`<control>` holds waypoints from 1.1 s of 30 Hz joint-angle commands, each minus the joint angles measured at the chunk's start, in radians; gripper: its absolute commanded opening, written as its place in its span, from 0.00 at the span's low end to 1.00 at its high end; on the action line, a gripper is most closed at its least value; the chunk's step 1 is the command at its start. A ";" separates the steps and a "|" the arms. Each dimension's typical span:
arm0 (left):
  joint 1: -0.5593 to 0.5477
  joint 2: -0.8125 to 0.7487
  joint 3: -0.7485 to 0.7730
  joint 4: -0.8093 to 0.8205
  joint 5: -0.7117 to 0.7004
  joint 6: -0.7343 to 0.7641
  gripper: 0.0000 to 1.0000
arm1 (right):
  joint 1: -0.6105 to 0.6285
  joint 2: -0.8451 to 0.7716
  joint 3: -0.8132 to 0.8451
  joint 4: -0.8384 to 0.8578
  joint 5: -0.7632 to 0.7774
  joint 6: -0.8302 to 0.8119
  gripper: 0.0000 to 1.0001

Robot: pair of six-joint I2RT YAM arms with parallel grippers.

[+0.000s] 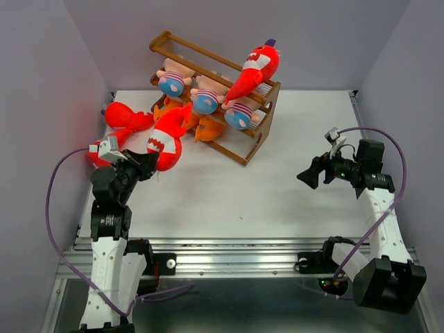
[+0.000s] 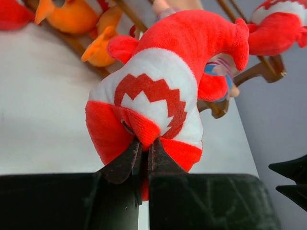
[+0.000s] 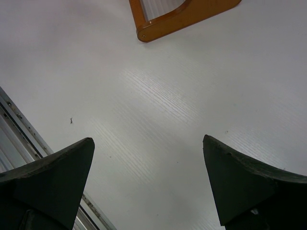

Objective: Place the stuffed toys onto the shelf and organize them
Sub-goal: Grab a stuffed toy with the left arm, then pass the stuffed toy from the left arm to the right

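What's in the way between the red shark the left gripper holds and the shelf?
Nothing separates them: the red shark, pinched in the left gripper, reaches the shelf front. Orange toys low down and three dolls above fill the tiers behind it.

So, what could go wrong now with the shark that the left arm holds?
The left gripper pinches only a small fold at the mouth of the red shark, so it may slip out. The shelf is crowded: three dolls fill one tier and a second red shark leans at its top, so pushing the held one in may knock them off.
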 commanded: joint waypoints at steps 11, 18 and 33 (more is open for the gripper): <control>-0.108 -0.051 -0.013 0.445 0.426 0.136 0.00 | -0.005 0.024 0.075 -0.087 -0.051 -0.087 1.00; -0.405 0.010 0.024 0.487 0.428 0.289 0.00 | -0.005 0.022 0.201 -0.179 -0.022 -0.133 1.00; -0.867 0.147 0.057 0.226 0.176 0.798 0.00 | -0.005 0.113 0.663 -0.571 0.017 -0.290 1.00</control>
